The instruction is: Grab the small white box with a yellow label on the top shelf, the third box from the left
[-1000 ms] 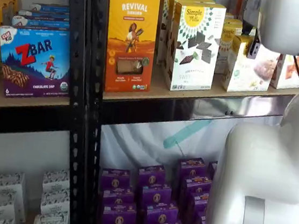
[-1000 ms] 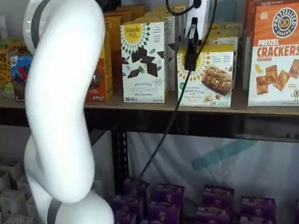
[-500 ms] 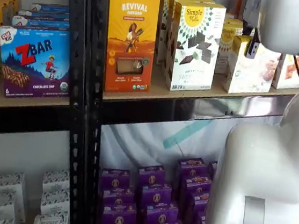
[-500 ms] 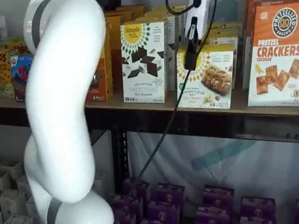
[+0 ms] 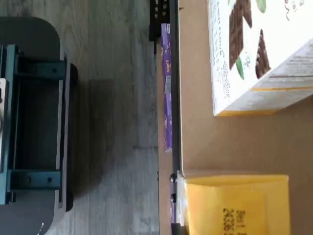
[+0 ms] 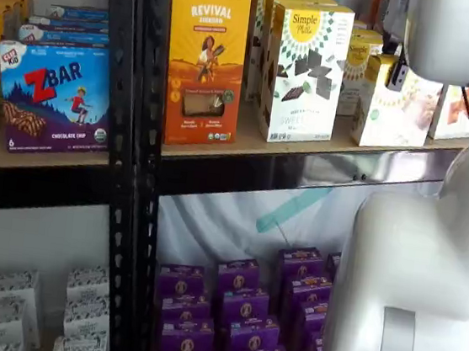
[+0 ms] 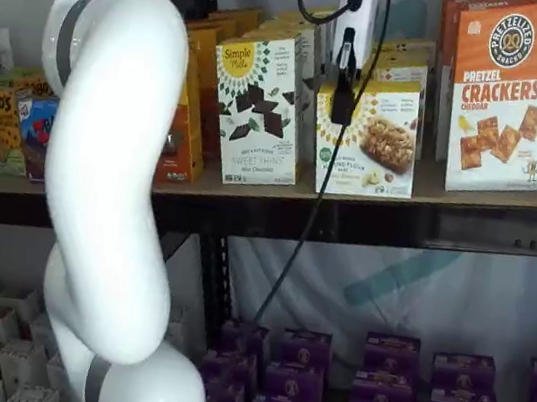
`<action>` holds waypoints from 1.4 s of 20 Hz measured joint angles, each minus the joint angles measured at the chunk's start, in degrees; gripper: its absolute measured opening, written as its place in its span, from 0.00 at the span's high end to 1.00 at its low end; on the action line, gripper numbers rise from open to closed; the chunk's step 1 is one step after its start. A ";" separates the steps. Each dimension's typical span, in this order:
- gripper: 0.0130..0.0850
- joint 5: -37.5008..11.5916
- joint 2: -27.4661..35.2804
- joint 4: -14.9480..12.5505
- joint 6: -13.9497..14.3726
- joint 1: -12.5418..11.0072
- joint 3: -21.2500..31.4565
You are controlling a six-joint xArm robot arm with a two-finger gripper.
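Holding at the small white box on the top shelf | gripper grip state: cannot tell | jaws closing on the box.

small white box partly behind arm, jaws state unclear, fine print blurred
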 joint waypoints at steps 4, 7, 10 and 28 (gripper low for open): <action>0.67 1.43 -0.82 0.30 -0.14 -0.34 0.20; 0.72 2.35 -1.87 0.70 -0.18 -0.56 0.76; 0.72 3.68 -2.45 0.55 -0.10 -0.56 0.62; 0.72 9.62 -12.86 -1.51 -0.55 -0.96 7.17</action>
